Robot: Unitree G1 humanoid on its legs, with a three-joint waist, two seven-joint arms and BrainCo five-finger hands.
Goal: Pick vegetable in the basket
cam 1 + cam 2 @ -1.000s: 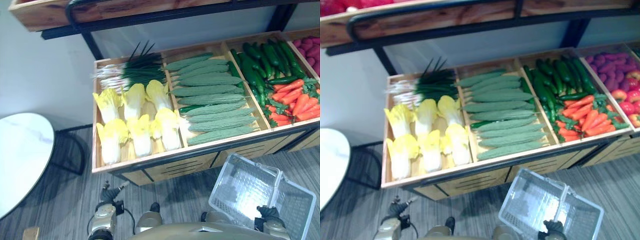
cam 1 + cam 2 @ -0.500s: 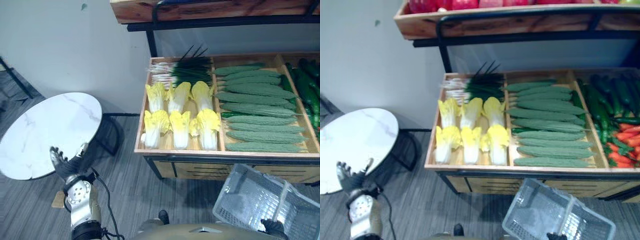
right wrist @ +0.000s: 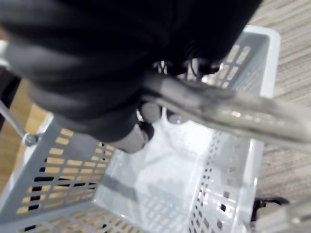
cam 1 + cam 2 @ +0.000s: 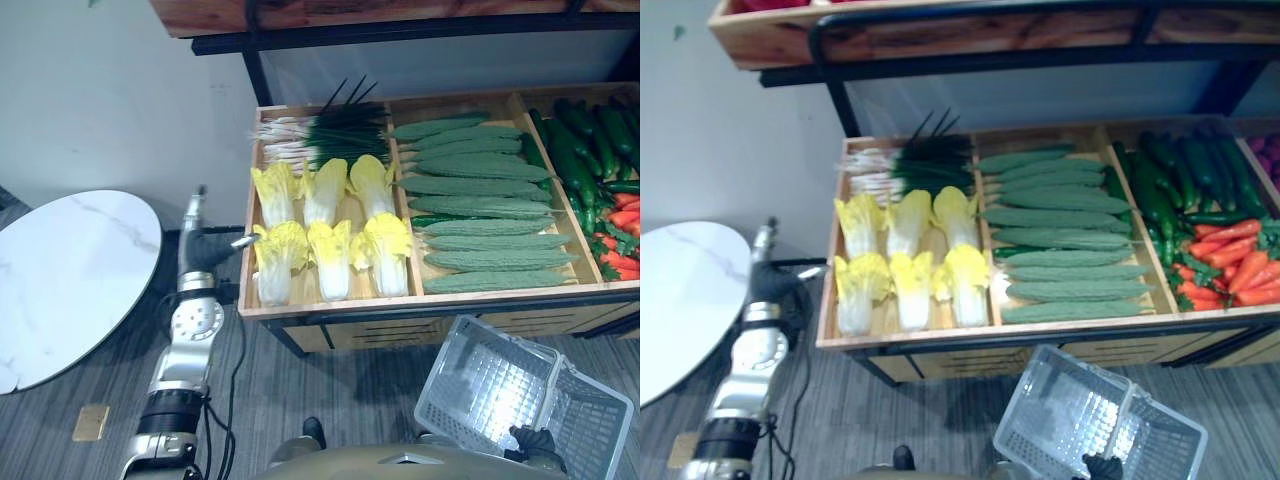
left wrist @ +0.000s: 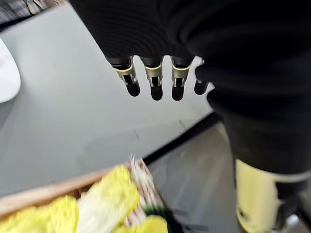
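My left hand (image 4: 203, 258) is raised beside the left edge of the wooden crate (image 4: 247, 250), level with the pale yellow cabbages (image 4: 330, 230). Its fingers (image 5: 153, 80) are straight and hold nothing. The crate also holds spring onions (image 4: 320, 135), long bumpy green gourds (image 4: 480, 200), dark cucumbers (image 4: 580, 150) and carrots (image 4: 615, 215). A pale grey plastic basket (image 4: 490, 385) hangs low in front of the stand with nothing in it. My right hand (image 4: 530, 440) is curled round its plastic handle (image 3: 228, 114).
A round white marble table (image 4: 70, 270) stands to the left of my left arm. A dark-framed shelf (image 4: 940, 40) with a wooden tray runs above the crate. A grey wall (image 4: 110, 100) rises behind the table.
The camera has shifted. My left hand has risen from near the round table's edge to the crate's left side. The basket stays in my right hand.
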